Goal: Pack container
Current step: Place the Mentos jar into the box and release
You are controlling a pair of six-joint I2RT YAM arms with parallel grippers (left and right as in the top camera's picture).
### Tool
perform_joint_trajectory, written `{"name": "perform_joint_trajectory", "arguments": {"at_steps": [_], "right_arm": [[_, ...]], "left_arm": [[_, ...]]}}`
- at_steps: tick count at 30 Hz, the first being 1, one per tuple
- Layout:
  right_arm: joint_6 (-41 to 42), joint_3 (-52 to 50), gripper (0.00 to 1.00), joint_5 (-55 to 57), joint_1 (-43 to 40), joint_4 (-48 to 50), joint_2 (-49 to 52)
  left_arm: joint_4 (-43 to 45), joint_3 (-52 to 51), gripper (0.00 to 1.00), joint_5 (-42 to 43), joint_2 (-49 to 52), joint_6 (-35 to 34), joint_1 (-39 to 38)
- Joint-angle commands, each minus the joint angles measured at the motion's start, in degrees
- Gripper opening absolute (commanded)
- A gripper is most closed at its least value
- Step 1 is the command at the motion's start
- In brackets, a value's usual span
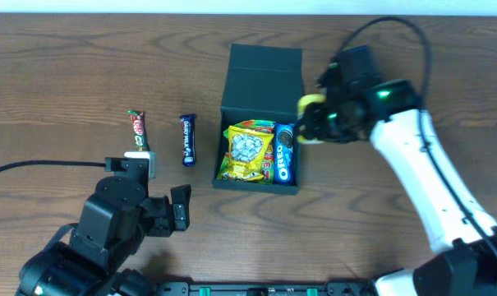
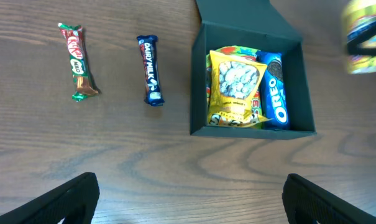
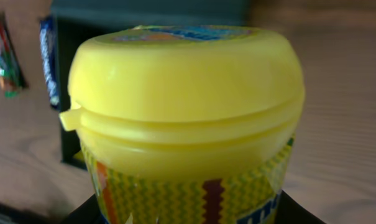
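Wooden table carries the box, just left of my right gripper, which seems clamped on a yellow tub. My left gripper gapes, farther off.

- Brown wood-grain surface: carries every item below.
- Dark teal-green squarish cardboard container: at the centre of the surface, with its flap lid open on the far side.
- Yellow crinkled snack packet: in the container, on the left.
- Blue Oreo biscuit packet: in the container, on the right, touching the yellow packet.
- Dark blue Dairy Milk chocolate bar: on the surface left of the container, apart from it.
- Red KitKat bar: further left, lying parallel to the Dairy Milk bar.
- Right hand: just beside the container's right wall, closed around a yellow-lidded plastic jar.
- Left hand: on the near side, in front of both bars, fingers spread wide.
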Motion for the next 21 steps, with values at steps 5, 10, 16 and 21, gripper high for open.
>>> {"name": "perform_joint_trajectory", "arguments": {"at_steps": [5, 10, 16, 21], "right_arm": [[9.1, -0.4, 0.21, 5.5, 9.0, 1.0, 4.0], [9.1, -0.4, 0.79, 6.8, 11.3, 1.7, 7.5], [9.6, -0.3, 0.88, 7.0, 11.1, 1.5, 8.0], [9.5, -0.3, 0.81, 6.8, 10.6, 1.5, 7.0]], "left_arm": [[-0.9, -0.3, 0.95, -0.9, 0.1, -0.3, 0.2], [-1.6, -0.3, 0.95, -0.9, 0.1, -0.3, 0.2], [-2.3, -0.3, 0.95, -1.0, 0.1, -0.2, 0.2], [-2.2, -0.3, 0.95, -1.0, 0.1, -0.2, 0.2]]}}
